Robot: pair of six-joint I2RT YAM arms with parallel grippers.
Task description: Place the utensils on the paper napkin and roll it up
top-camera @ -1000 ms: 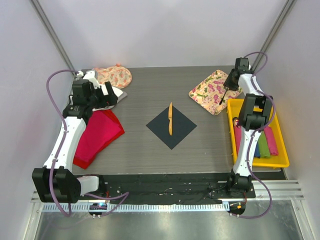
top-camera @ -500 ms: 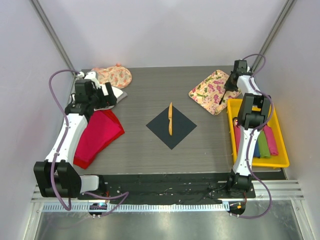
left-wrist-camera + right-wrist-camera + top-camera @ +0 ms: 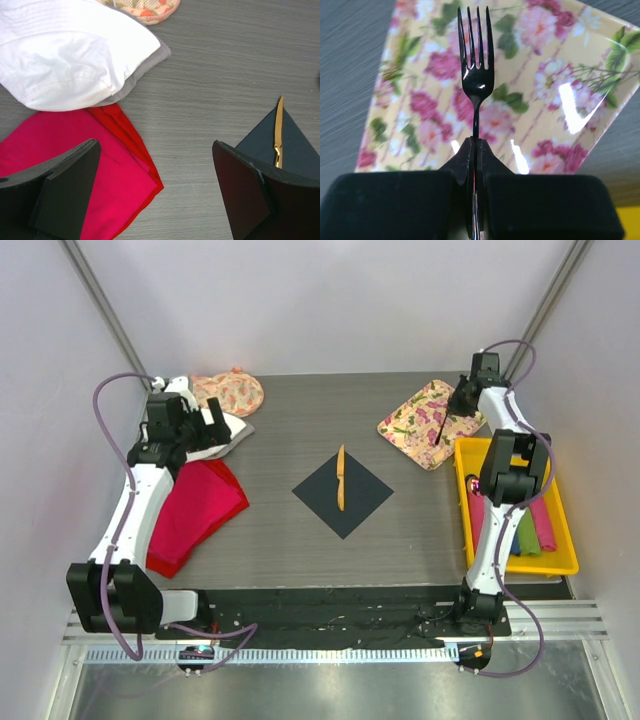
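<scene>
The right end effector (image 3: 475, 146) is clamped on the handle of a black plastic fork (image 3: 476, 75), tines pointing away over a glossy floral tray (image 3: 410, 105) near the far right corner of the bench (image 3: 280, 430). Whether the fork hangs clear of the tray or touches it is hard to tell from either view. At the middle of the bench lies the dark paper napkin (image 3: 365, 495), set corner-on like a diamond, with a slim tan-orange knife (image 3: 341, 478) resting along its middle. The left end effector (image 3: 154, 150) hangs with its fingers wide apart and nothing between them, above a red cloth (image 3: 115, 170) and a white cloth (image 3: 65, 55) near the left edge. The fork looks light, stiff and slick, and could pivot in a pinch on so thin a handle, so a mid-handle hold seems wise. The napkin, thin and limp, would probably crease or slide if pushed and is best taken by a corner. The right wrist view shows pinch and tines up close, where the overhead view gives only a thin dark line. Only the overhead view sets napkin, tray and a yellow bin (image 3: 540, 567) at the right edge together.
</scene>
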